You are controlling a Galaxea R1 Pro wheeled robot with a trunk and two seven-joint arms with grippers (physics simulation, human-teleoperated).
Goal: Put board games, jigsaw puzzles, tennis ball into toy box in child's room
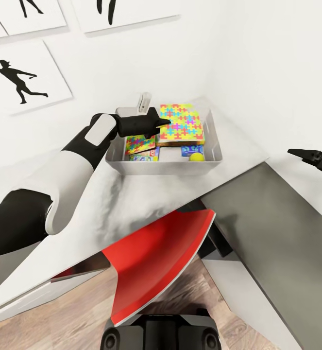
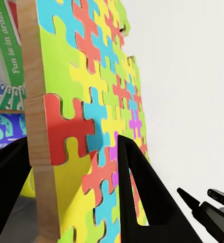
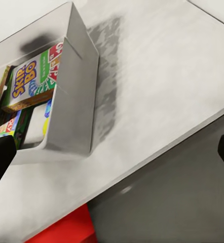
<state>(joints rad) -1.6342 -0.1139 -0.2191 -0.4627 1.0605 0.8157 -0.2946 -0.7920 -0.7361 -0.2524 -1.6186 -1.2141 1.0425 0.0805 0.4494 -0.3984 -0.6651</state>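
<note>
Here, the left end effector (image 1: 164, 121) was clamped on the edge of a jigsaw puzzle (image 1: 182, 124), holding it over the toy box (image 1: 214, 160) on the surface (image 1: 146, 194), the box at 12 o'clock from the robot. To finish well, it probably needed to lower the square flat before letting go, clear of the tennis ball (image 1: 196, 157). The right end effector (image 1: 301, 154) hung at 3 o'clock, its opening impossible to judge.
</note>
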